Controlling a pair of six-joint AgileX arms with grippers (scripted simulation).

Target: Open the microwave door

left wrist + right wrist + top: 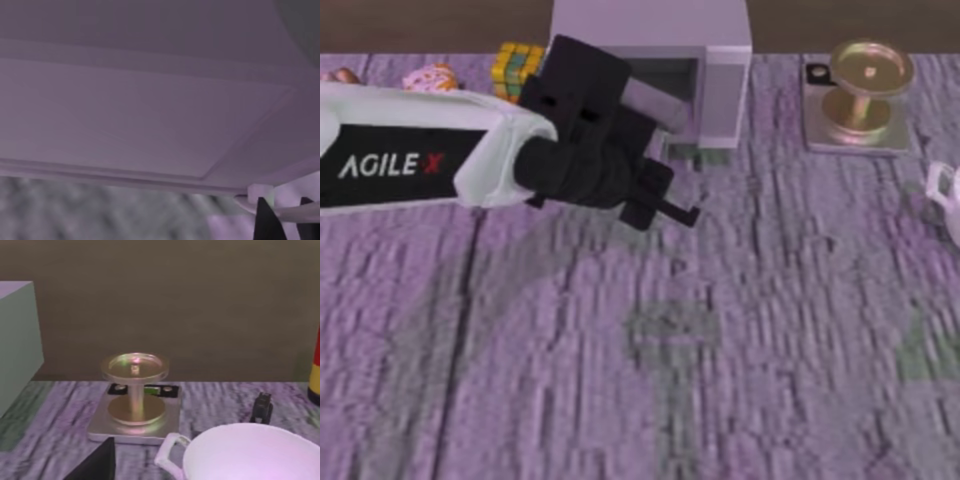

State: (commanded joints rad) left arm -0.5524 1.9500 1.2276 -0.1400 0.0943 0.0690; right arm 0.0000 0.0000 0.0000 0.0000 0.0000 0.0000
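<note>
Purple wood-grain table [720,380]; left gripper [665,205] at the microwave door [150,125], finger state unclear. Risk: handle [280,210] slips, door swings back toward the microwave [650,25].

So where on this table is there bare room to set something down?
The whole near half is bare. The far edge is crowded: cube, microwave with the left gripper before it, scale. A white cup sits at the right edge.

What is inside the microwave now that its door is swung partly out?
The top view shows only a dark cavity strip in the microwave, beside its control strip. Nothing visible inside. The left arm and its pincer cover the door and most of the opening.
</note>
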